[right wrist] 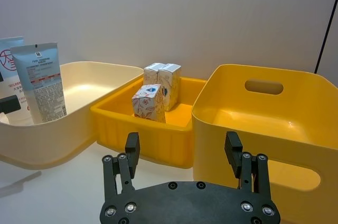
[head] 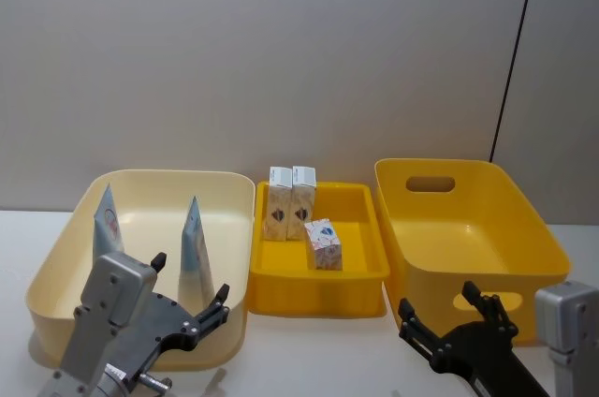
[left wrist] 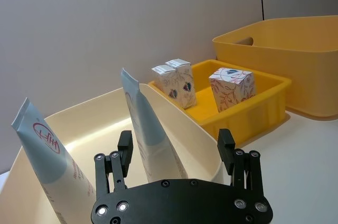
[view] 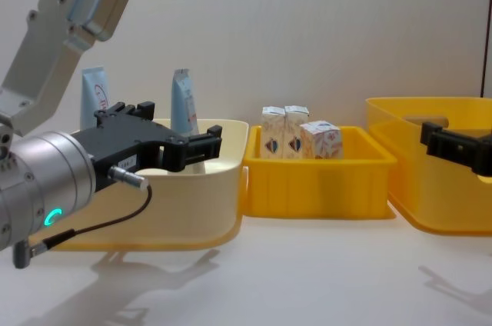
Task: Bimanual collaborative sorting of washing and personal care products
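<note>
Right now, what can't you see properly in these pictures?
1. Bottoms of the tubes: in the chest view, the front wall of the cream bin hides them.
2. Print on the cartons: too small to read in the head view.
3. Right hand: cut off by the chest view's right edge.
4. Inside of the big yellow bin: its own wall hides it in the chest view.

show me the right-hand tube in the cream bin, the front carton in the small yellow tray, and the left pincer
right-hand tube [head: 194,240]: head view, mid-body.
front carton [head: 324,245]: head view, its front face.
left pincer [left wrist: 175,140]: left wrist view, midway between its open fingertips.
</note>
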Action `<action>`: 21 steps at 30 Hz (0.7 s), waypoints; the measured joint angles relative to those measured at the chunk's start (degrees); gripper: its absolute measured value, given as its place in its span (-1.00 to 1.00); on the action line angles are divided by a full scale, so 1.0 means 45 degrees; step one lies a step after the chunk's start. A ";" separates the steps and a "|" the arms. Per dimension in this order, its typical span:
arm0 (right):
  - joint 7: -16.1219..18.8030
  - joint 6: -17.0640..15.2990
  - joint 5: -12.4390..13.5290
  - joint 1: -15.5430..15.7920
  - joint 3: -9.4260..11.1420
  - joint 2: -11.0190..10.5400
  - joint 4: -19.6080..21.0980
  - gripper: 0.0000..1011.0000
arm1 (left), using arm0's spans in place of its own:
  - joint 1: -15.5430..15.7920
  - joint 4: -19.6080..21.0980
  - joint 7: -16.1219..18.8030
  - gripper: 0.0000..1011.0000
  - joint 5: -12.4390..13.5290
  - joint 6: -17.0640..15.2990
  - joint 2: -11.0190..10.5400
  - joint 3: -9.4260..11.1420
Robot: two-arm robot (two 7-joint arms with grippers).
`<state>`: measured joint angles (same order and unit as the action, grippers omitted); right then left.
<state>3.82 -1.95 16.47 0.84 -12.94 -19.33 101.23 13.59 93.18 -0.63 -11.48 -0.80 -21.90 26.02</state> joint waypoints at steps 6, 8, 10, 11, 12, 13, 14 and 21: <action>0.0001 -0.0001 -0.0004 0.0000 -0.0004 0.0000 0.0000 0.98 | 0.0000 0.0000 0.0001 0.98 0.0000 0.0000 0.0000 0.0000; 0.0002 -0.0003 -0.0033 -0.0004 -0.0023 -0.0005 0.0000 0.98 | 0.0001 0.0000 0.0001 0.98 0.0000 0.0000 0.0000 0.0001; 0.0012 -0.0023 -0.0112 -0.0027 -0.0084 -0.0032 0.0000 0.98 | 0.0000 0.0000 0.0000 0.98 0.0000 0.0000 0.0000 0.0001; 0.0038 -0.0069 -0.0215 -0.0063 -0.0134 -0.0055 0.0000 0.98 | 0.0001 0.0000 0.0000 0.98 0.0000 0.0000 0.0000 0.0000; 0.0051 -0.0101 -0.0267 -0.0084 -0.0175 -0.0069 0.0001 0.98 | 0.0001 0.0000 0.0000 0.98 0.0000 0.0000 0.0001 0.0000; 0.0063 -0.0153 -0.0339 -0.0107 -0.0209 -0.0079 0.0002 0.98 | 0.0000 0.0000 0.0001 0.98 0.0000 0.0000 0.0000 0.0000; 0.0072 -0.0190 -0.0373 -0.0136 -0.0254 -0.0087 0.0006 0.98 | 0.0001 0.0000 0.0001 0.98 0.0000 0.0000 0.0000 0.0000; 0.0145 -0.1359 -0.0882 -0.0645 -0.0845 0.0027 0.0178 0.98 | 0.0000 0.0000 0.0000 0.98 0.0000 0.0000 0.0000 0.0000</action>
<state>4.48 -8.06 12.50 -2.07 -16.74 -19.21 102.03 13.59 93.18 -0.63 -11.48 -0.80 -21.89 26.02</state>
